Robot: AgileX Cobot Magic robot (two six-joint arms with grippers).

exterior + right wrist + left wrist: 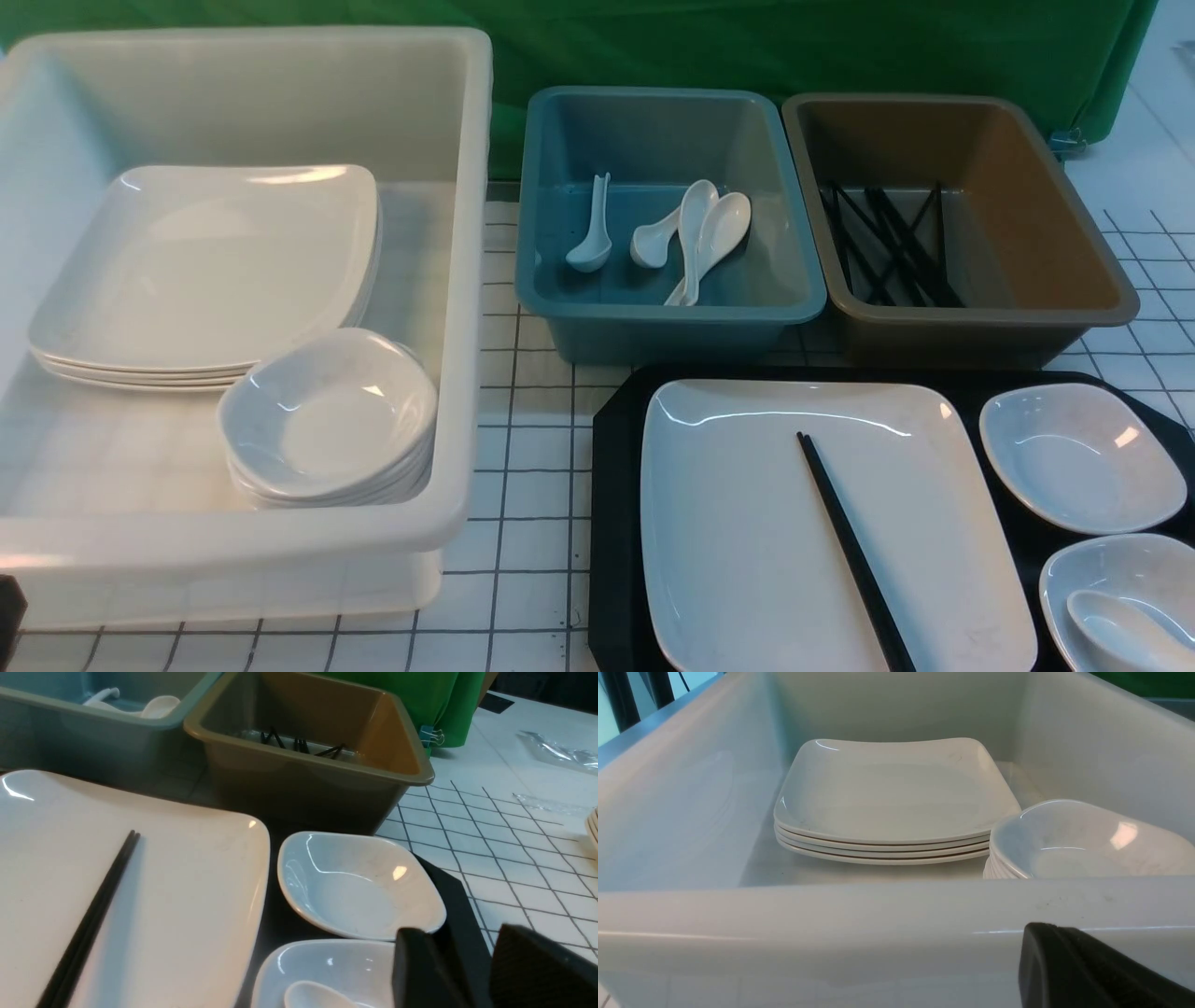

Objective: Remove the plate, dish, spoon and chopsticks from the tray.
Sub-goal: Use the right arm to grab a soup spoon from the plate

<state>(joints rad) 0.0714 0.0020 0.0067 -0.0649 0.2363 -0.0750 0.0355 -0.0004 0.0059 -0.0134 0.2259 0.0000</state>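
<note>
Tray — plate, chopsticks atop, spoon in dish

White tub holds stacked plates, stacked dishes; blue tub, four spoons; brown tub, black sticks.

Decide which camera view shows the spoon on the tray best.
Front view: the spoon lies in the near dish, mostly in frame. The right wrist view catches only its end at the picture's edge. The left wrist view shows none of it.

No legible text or labels anywhere
</note>
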